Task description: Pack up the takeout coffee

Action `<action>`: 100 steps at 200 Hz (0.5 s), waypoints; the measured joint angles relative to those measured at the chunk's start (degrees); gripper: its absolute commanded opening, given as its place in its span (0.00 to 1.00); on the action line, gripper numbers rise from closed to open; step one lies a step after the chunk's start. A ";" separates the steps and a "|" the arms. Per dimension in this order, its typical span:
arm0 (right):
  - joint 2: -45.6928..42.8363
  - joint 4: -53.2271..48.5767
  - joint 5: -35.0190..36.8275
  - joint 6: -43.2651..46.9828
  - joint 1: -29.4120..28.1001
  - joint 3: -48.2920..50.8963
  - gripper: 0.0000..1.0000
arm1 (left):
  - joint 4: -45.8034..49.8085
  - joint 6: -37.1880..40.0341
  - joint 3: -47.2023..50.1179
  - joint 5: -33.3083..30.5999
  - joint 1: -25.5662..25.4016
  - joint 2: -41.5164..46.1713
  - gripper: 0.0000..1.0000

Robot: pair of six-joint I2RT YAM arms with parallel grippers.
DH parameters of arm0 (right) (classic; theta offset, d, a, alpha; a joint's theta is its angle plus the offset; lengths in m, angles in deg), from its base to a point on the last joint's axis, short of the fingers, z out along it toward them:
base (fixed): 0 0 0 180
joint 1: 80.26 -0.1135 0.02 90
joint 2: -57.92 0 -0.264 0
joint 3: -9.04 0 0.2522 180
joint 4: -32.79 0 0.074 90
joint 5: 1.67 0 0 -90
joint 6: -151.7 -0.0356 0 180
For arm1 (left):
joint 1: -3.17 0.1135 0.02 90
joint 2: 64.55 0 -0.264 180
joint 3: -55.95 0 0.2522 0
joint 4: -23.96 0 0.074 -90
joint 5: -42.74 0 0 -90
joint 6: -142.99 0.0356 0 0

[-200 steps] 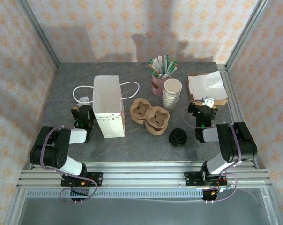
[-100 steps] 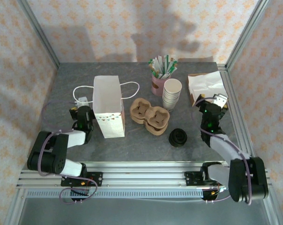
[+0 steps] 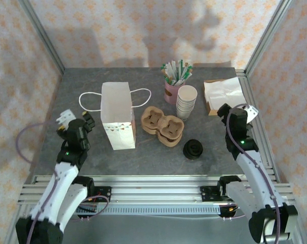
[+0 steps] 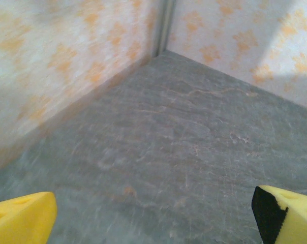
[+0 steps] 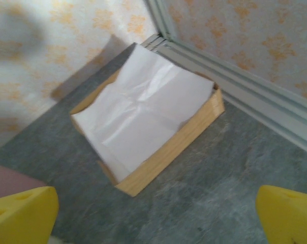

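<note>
The lidded takeout coffee is out of view. A squat black round lid piece [image 3: 192, 149] sits on the grey table, in front of a brown cardboard cup carrier [image 3: 162, 125]. A white paper bag [image 3: 117, 122] with loop handles stands upright left of the carrier. My left gripper [image 3: 67, 121] hovers left of the bag, open, its yellow fingertips [image 4: 21, 221] wide apart over bare table. My right gripper [image 3: 243, 113] is raised at the right side, open, with yellow fingertips [image 5: 288, 216] spread in front of the napkin tray [image 5: 169, 155].
A stack of lidless white paper cups [image 3: 186, 101] stands behind the carrier, next to a pink cup of sachets and sticks [image 3: 175, 81]. The wooden tray of white napkins [image 3: 223, 94] sits at the back right corner. Aluminium frame posts and patterned walls close in the table.
Both arms have unfolded and lifted from their low pose. The left gripper swung out leftward away from the bag. The right gripper moved rightward and up, toward the napkin tray.
</note>
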 measured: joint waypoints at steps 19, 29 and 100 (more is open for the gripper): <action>-0.96 -3.50 -4.83 -1.66 0.00 -3.72 0.99 | 11.39 -9.22 -0.33 -0.83 0.07 10.99 1.00; -0.74 -5.29 -7.67 -2.29 0.00 -5.70 0.99 | 16.11 -12.00 -0.66 0.15 0.09 16.61 1.00; 6.69 -18.49 -23.71 -0.55 0.00 -21.59 0.83 | 40.13 -12.83 -30.03 11.72 0.09 15.41 1.00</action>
